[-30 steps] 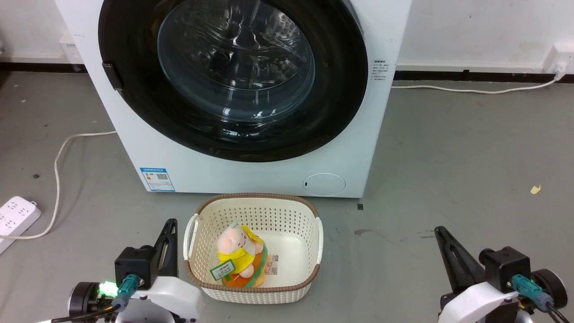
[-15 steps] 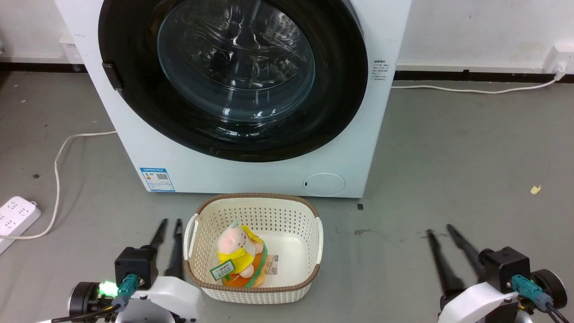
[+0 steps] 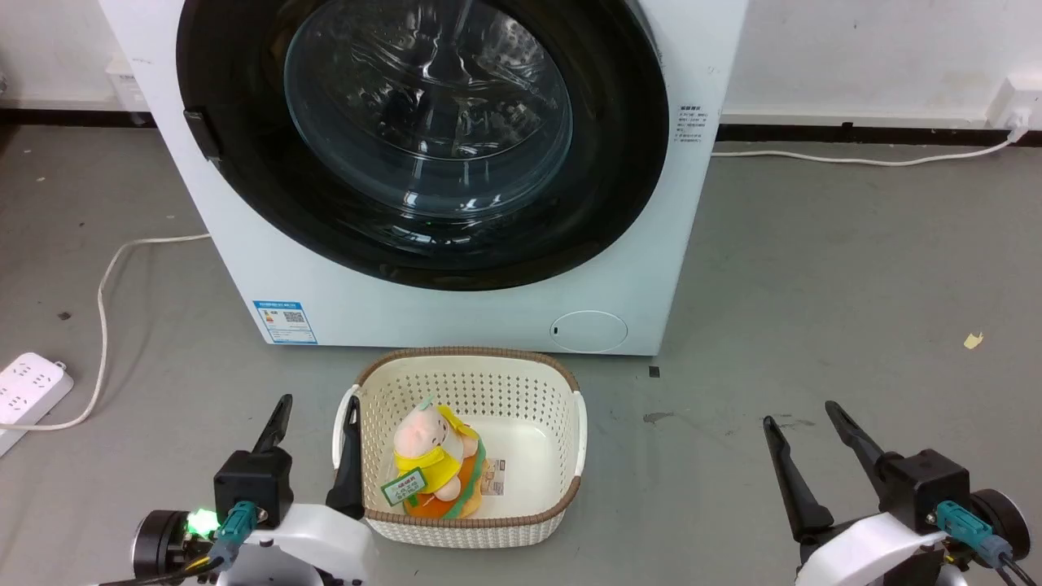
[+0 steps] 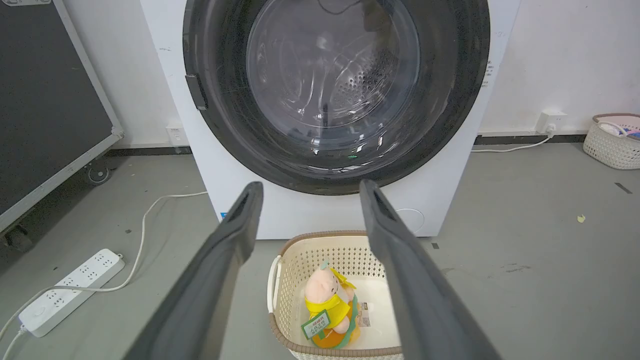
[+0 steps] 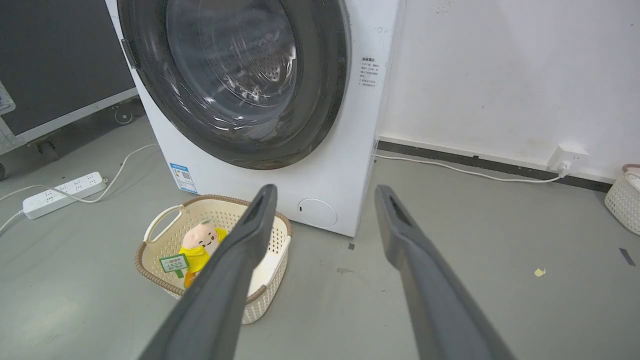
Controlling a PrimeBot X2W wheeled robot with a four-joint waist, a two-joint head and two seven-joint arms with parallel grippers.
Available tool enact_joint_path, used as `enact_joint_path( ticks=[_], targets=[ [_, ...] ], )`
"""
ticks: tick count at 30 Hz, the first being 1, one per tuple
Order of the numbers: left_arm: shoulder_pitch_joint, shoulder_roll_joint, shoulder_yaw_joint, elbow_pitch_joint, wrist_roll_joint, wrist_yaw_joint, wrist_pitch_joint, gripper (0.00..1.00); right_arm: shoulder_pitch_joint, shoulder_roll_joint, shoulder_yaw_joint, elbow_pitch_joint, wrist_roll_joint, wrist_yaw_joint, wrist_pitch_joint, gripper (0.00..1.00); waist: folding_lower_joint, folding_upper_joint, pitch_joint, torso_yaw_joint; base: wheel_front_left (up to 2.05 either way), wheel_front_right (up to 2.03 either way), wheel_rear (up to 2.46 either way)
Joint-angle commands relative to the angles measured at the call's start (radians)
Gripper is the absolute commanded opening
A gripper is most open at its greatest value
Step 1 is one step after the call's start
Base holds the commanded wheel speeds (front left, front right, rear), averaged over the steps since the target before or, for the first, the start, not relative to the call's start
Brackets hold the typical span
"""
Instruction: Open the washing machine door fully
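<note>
"Where was the door when you looked?"

"The washing machine door [image 3: 423, 138] sat closed against the front of the white washing machine [image 3: 407, 317], straight ahead of me. Its glass bowl curved inward, and there was a small dark latch tab [image 3: 201, 134] on its left rim. Both my arms were well apart from it."

"And the pincers?"

"Both were spread wide with nothing between the fingers. My left gripper [image 3: 317, 400] hung low on the left. Its inner finger was just beside the left wall of the cream laundry basket [image 3: 468, 355], though I couldn't tell whether it touched. My right gripper [image 3: 799, 413] hovered over the grey floor [image 3: 814, 268], well apart from the basket."

"What was in the basket?"

"A plush toy [image 3: 431, 456] dressed in yellow, with a green tag [image 3: 405, 488]. The basket stood on the floor just in front of the machine, below the small round white flap [image 3: 588, 331]. A white power strip [image 3: 28, 387] lay far to the left, and its cord [image 3: 104, 301] ran toward the machine."
</note>
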Motion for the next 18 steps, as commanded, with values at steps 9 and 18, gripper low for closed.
enact_joint_path(
  ticks=[9,18],
  targets=[
    [-0.003,0.001,-0.006,0.006,-0.016,0.001,-0.027,1.0,-0.025,-0.016,0.014,0.002,0.036,0.0,-0.029,1.0,0.0,0.0,0.019,0.014,0.0,0.0,0.0],
    [-0.015,0.001,-0.009,0.005,-0.027,0.0,-0.045,1.0,-0.086,-0.043,0.041,0.021,0.125,0.0,-0.044,1.0,0.0,0.0,0.046,0.032,0.0,0.0,0.0]
  ],
)
